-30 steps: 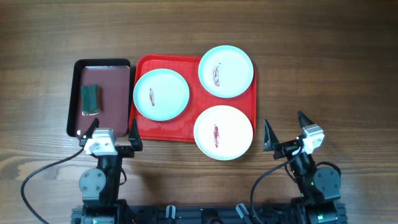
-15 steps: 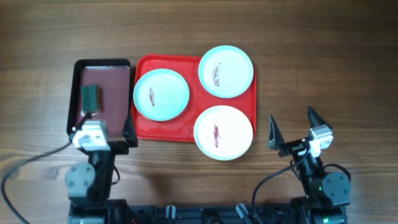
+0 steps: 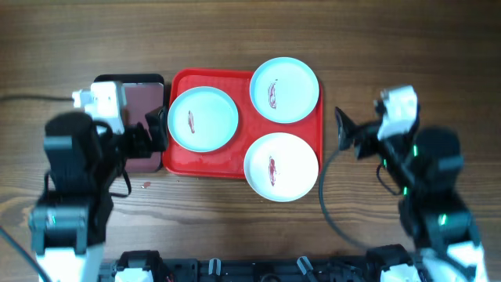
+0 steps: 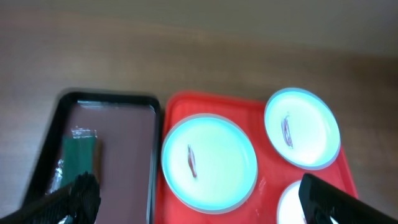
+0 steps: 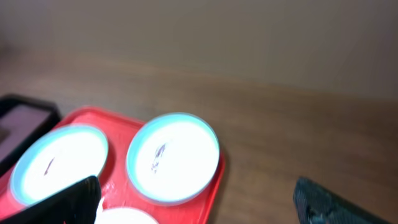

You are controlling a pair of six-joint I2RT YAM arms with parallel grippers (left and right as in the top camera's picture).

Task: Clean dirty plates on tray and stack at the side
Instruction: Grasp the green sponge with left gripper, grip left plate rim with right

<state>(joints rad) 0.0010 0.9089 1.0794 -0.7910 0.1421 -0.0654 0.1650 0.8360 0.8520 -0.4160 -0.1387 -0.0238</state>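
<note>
From overhead, the left gripper (image 3: 156,131) hangs with its jaws spread wide and empty above the right part of the dark tray (image 3: 139,95), and the red tray (image 3: 210,166) lies just beyond its fingertips. The left plate (image 3: 203,119) is the nearest to it, the far plate (image 3: 284,90) and the near plate (image 3: 281,167) lie further off on its far side, and each carries a red smear at its centre. The near plate sticks out over the red tray's rim. The right gripper (image 3: 362,135) hovers over the bare table (image 3: 407,47), also spread and holding nothing, just beside the red tray's edge, with the far plate and near plate closest to it. In the left wrist view, the left gripper (image 4: 198,186) shows both black fingers (image 4: 81,196) wide apart. The left plate (image 4: 209,163) lies straight ahead between them, the far plate (image 4: 302,127) ahead toward the right finger, and a slice of the near plate (image 4: 289,202) just inside that finger, all on the red tray (image 4: 211,102). Toward the left finger sits the dark tray (image 4: 127,134) with a green sponge (image 4: 79,152) in it. In the right wrist view, which is blurred, the right gripper (image 5: 198,185) is likewise spread. The far plate (image 5: 173,157) lies ahead between the fingers, the left plate (image 5: 59,163) toward the left finger, and the near plate's (image 5: 127,216) edge sits at the bottom, on the red tray (image 5: 118,163).
</note>
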